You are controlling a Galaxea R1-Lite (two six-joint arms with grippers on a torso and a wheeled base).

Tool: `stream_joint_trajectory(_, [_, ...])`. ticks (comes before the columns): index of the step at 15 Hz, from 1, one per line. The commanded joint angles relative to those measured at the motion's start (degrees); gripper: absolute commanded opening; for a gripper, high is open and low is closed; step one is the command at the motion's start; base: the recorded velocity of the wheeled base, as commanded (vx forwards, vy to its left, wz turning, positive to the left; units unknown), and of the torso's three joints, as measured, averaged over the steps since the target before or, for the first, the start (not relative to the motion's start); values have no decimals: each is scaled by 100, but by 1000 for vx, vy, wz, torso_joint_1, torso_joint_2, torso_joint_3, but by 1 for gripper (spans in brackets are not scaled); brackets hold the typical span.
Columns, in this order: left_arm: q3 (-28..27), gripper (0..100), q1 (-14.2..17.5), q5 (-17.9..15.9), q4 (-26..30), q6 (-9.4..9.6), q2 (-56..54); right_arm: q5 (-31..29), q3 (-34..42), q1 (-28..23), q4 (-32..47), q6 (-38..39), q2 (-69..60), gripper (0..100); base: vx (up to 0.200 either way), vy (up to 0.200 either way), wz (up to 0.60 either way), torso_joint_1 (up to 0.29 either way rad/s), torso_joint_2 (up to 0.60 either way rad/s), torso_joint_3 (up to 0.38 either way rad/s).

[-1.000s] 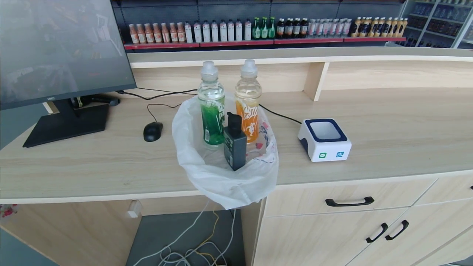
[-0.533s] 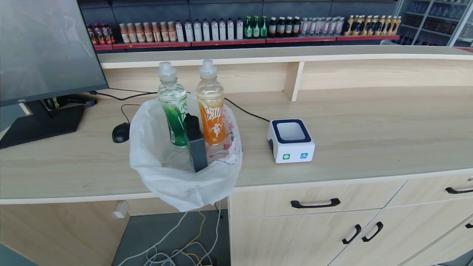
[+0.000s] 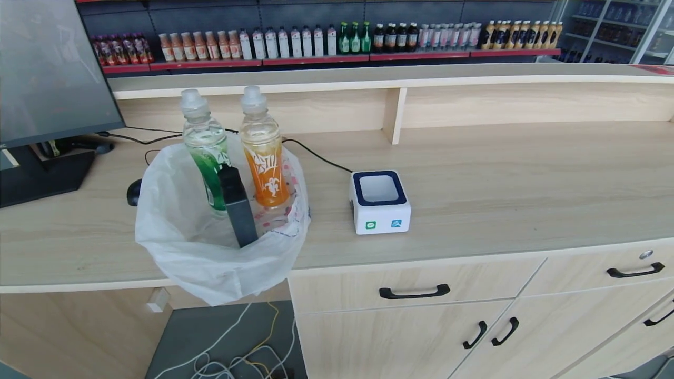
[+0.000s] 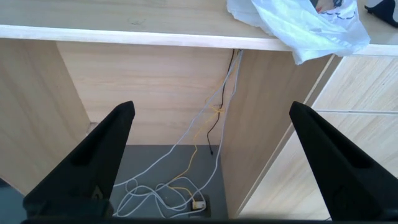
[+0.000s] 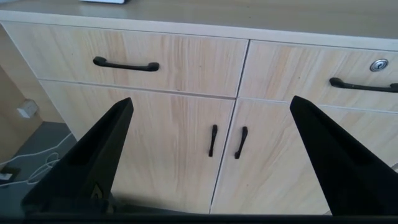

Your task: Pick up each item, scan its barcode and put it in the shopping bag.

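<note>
left claw (image 4: pixel 210 134) and right claw (image 5: pixel 210 134) hung wide apart, empty. the shopping bag (image 3: pixel 210 258) propped a green bottle (image 3: pixel 207 152), orange bottle (image 3: pixel 265 163) and dark box (image 3: pixel 239 210) upright — likely all scanned.

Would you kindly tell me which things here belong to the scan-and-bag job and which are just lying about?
Job: shopping bag; green bottle, orange bottle and dark flat bottle standing in it; scanner beside it.
Lying about: monitor, mouse, cables under the counter, shelf bottles behind.
</note>
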Motion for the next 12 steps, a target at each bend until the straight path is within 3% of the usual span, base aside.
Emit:
stream_joint_trajectory(1, [7,100,0,1,0,-2,-2,-1,2,-2,3,9,-2,100,0,0,0,0,0,0])
stream_joint_trajectory(12, [-1,100,-9,1,0,25,-2,-1,2,-2,3,-96,-2,100,0,0,0,0,0,0])
